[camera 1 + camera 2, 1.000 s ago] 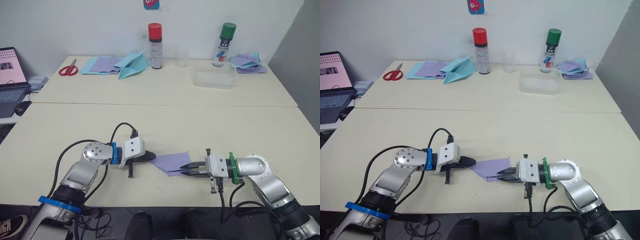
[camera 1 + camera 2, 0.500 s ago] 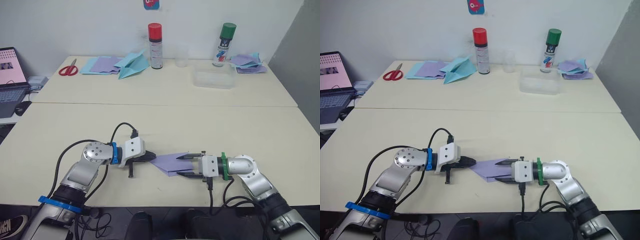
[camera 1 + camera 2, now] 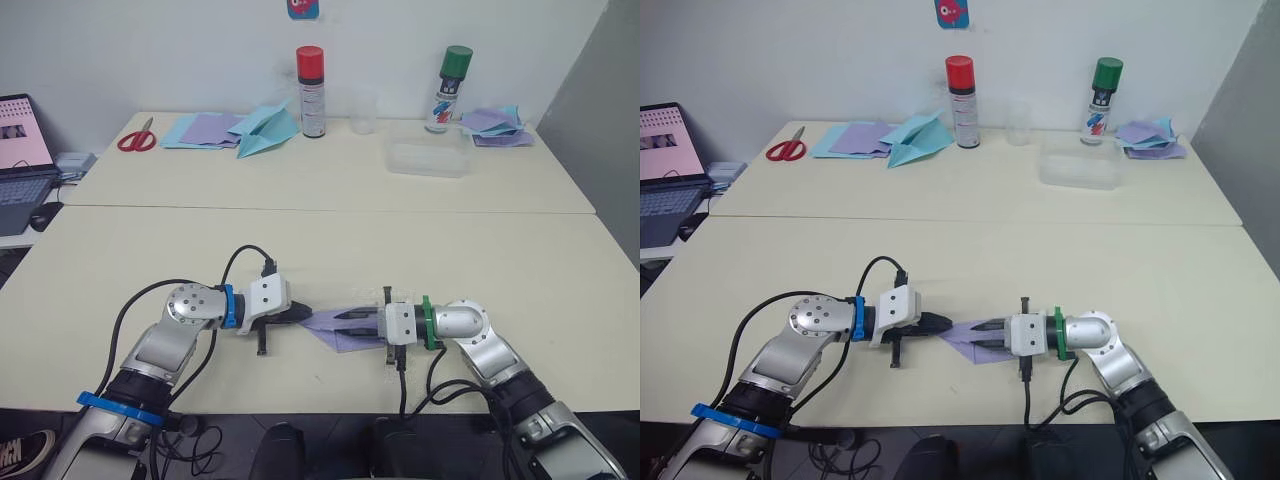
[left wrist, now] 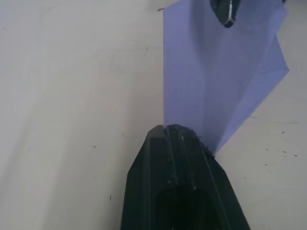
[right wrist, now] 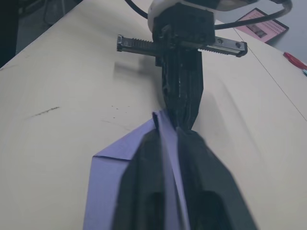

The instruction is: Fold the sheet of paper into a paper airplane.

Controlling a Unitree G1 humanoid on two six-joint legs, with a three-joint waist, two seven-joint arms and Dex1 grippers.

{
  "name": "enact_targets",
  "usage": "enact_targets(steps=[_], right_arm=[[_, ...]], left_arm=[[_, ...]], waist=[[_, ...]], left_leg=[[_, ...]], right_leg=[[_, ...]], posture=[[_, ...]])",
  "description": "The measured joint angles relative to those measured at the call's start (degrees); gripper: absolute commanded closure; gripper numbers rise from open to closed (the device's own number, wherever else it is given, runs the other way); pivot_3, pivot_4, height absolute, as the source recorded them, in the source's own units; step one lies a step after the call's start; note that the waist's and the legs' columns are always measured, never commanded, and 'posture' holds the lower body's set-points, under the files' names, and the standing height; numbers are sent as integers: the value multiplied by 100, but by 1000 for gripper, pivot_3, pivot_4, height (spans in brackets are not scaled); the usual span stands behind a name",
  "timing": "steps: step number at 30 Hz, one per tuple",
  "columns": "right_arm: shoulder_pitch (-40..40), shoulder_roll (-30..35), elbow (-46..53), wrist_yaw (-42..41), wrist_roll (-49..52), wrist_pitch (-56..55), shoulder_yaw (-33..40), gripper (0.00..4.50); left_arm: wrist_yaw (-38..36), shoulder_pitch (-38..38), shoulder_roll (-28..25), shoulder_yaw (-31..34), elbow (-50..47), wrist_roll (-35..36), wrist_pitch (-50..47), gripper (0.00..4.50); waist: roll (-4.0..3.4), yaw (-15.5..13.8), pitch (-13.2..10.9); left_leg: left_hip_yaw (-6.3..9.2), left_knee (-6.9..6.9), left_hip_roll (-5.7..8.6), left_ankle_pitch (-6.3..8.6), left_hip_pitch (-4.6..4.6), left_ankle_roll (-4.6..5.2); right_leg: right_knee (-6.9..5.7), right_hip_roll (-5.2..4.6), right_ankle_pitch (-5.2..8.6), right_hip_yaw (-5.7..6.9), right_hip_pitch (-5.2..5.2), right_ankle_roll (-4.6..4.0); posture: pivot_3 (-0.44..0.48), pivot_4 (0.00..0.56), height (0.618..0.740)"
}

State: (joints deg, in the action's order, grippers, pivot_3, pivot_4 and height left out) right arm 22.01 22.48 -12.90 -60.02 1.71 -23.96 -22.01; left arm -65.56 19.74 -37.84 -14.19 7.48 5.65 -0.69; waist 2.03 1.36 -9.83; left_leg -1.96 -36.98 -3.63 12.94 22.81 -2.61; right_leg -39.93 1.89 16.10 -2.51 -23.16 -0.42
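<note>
— Where's the sheet of paper (image 3: 338,327)?
— Near the desk's (image 3: 300,250) front edge; my left gripper (image 3: 305,316) pinches one corner, my right gripper (image 3: 342,322) is closing on a raised fold.

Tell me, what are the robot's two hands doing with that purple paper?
The robot is folding a lavender sheet of paper into a paper airplane on the near table. Its left gripper pinches one corner shut, holding the paper in place. The right gripper faces it from the other side, with a raised fold of the paper standing between its two fingers. The paper is partly folded, not yet a finished plane. At the back lie scissors and a light-blue paper airplane.
</note>
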Motion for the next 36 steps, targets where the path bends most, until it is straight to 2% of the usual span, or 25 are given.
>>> enact_targets(steps=[13, 31, 36], right_arm=[[363, -274, -131, 233, 129, 1583, 74, 4475], [754, -392, -672, 531, -723, 1358, -136, 4475], [781, -447, -673, 554, -773, 1359, -187, 4475]], left_arm=[[-11, 25, 0, -2, 79, -62, 152, 4500], [77, 28, -7, 42, 127, -63, 208, 4500], [176, 86, -13, 301, 160, 131, -370, 4500]], waist=[[-5, 12, 3], [-8, 23, 10], [-7, 46, 10]], left_leg=[[0, 1, -3, 0, -2, 1], [0, 2, -5, -1, -3, 1], [5, 4, -12, 0, -1, 1]], right_leg=[[-3, 0, 0, 0, -1, -1], [-3, 1, 0, 0, -2, -1], [-4, 3, 0, 3, -7, -1]], posture=[[0, 150, 740], [0, 150, 740], [0, 150, 740]])
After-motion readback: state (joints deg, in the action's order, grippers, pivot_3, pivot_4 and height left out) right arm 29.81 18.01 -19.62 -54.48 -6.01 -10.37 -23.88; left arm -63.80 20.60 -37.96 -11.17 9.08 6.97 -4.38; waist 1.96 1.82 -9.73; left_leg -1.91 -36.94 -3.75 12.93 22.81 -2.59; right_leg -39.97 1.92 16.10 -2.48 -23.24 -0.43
